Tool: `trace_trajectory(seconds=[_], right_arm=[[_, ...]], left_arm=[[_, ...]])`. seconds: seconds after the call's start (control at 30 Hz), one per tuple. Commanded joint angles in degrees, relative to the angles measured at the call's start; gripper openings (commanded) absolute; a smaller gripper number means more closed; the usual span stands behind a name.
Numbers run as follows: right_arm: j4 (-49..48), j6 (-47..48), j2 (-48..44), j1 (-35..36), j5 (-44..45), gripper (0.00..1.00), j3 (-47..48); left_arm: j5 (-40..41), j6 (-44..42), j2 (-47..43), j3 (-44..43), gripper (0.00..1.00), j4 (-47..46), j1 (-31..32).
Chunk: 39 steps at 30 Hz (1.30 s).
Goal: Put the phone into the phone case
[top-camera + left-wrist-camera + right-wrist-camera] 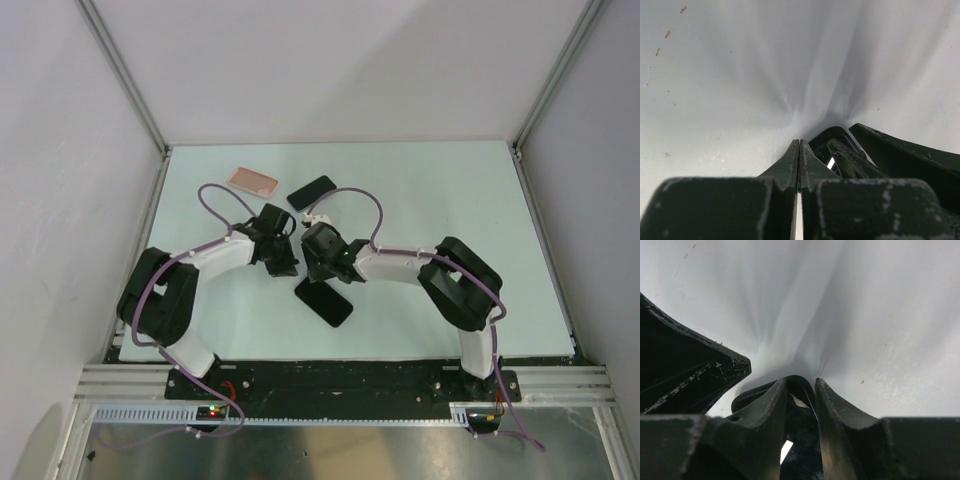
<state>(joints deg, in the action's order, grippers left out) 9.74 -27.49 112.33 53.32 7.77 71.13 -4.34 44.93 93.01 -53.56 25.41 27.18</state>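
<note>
The salmon-pink phone case [252, 181] lies flat at the back left of the table, apart from both grippers. A black phone [328, 305] lies mid-table, its far end under my right gripper [320, 272]. In the right wrist view my right gripper [800, 384] has its fingers on either side of the phone's rounded corner [802, 427] and is partly open. My left gripper [285, 268] is just left of it. In the left wrist view my left gripper [799, 142] is shut and empty, tips at the table, beside the phone's corner [835, 132].
A second black slab [312, 191] lies just right of the case, behind the grippers. The two grippers are very close together. White walls with metal posts enclose the pale green table [450, 200] on the left, right and back.
</note>
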Motion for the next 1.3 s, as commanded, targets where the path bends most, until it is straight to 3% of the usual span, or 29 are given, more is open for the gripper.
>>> trace_trajectory(seconds=[0.0,0.27,0.83,1.03,1.27], right_arm=[[12.22,1.76,5.53,-0.39,2.23,0.37,-4.06],[10.67,5.75,-2.48,-2.26,0.44,0.59,-0.62],[7.62,8.61,-11.80,-2.05,-6.38,0.71,-6.57],[5.71,10.60,-15.58,-0.08,-10.43,0.82,-10.44],[6.24,13.77,-12.73,2.91,-12.60,0.95,-10.65]], left_arm=[[-0.85,-1.35,-0.34,-0.46,0.04,-0.55,-0.62],[-1.79,-0.98,-5.25,2.02,0.05,-0.55,-0.95],[1.63,-0.45,-6.53,6.67,0.05,-0.59,3.84],[2.04,-0.77,-7.77,5.41,0.04,-0.26,3.48],[1.77,-1.79,-10.66,4.54,0.04,1.29,-0.28]])
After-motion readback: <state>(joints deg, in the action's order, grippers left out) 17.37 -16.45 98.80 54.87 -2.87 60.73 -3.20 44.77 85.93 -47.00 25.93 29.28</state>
